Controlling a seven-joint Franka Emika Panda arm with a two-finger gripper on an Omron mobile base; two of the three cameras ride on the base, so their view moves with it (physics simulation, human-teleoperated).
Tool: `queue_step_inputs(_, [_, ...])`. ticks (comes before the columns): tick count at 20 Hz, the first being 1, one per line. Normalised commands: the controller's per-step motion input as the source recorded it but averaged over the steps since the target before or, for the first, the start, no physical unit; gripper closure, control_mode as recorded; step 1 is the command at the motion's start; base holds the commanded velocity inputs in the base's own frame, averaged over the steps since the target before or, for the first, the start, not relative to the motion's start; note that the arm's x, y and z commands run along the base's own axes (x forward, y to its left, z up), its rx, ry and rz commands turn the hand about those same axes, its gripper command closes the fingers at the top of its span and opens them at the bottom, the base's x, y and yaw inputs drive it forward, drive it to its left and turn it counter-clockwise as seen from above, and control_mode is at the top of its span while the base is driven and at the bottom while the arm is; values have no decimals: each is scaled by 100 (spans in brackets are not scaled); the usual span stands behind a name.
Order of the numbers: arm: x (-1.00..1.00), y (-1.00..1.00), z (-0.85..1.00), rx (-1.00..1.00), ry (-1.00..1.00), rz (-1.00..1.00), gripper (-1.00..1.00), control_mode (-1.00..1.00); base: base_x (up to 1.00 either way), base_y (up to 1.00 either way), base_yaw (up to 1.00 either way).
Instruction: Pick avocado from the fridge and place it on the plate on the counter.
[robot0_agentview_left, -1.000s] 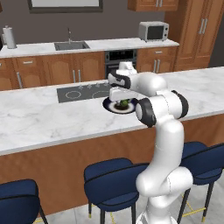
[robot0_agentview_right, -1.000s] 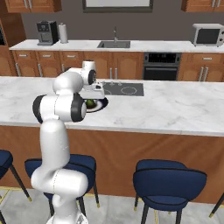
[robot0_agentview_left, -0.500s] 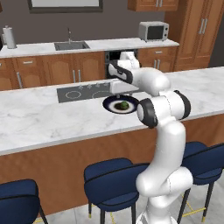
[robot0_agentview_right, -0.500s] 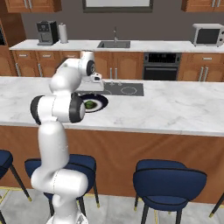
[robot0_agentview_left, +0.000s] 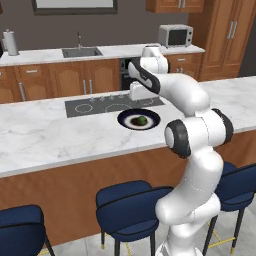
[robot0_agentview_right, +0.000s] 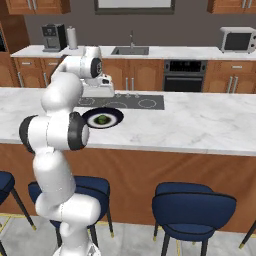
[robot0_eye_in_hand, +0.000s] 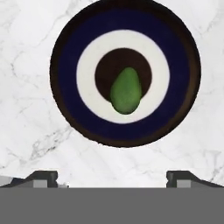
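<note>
Gripper (robot0_eye_in_hand: 112, 177): the two dark fingertips (robot0_eye_in_hand: 41, 176) stand far apart at the bottom of the hand view, jaws wide, nothing between them. In the left base view the gripper (robot0_agentview_left: 138, 93) hangs above the counter, clear of everything below it.

Straight ahead of the fingers, and apart from them: the avocado (robot0_eye_in_hand: 125, 91). It lies on its side on the plate (robot0_eye_in_hand: 70, 70), part on the dark centre and part on the white inner ring (narrow end pointing away from the fingertips). It touches neither finger. In the base views it shows as a small green lump in the middle of the plate (robot0_agentview_left: 125, 119), below the gripper (robot0_agentview_right: 97, 91).

Around the plate on all sides: bare white marble of the counter (robot0_eye_in_hand: 26, 131). The plate (robot0_agentview_right: 116, 118) sits flat on it, just on the near side of the black cooktop (robot0_agentview_left: 85, 106), not overlapping it as far as I can tell.

Farther out, beyond the fingers: a back counter (robot0_agentview_left: 40, 55) with a sink (robot0_agentview_left: 81, 51), a microwave (robot0_agentview_left: 175, 35) and a paper towel roll (robot0_agentview_left: 10, 42); wood cabinets (robot0_agentview_left: 55, 80) under it and a black oven (robot0_agentview_right: 183, 76). In the right base view a coffee machine (robot0_agentview_right: 53, 37) stands at the far end of that back counter.

Nearest the cameras, under the marble edge: blue stools (robot0_agentview_right: 192, 207).
</note>
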Motion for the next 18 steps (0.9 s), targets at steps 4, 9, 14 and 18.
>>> queue_step_inputs(4, [-99, 0, 41, 0, -8, 0, -100, -100, 0, 0, 0])
queue_step_inputs(9, [-100, -11, 28, 2, -9, 0, -100, -100, 0, 0, 0])
queue_step_inputs(14, [-100, -13, 12, 5, -10, -2, -100, -100, 0, 0, 0])
queue_step_inputs(18, [-100, -18, 0, 0, -14, 0, -100, -100, 0, 0, 0])
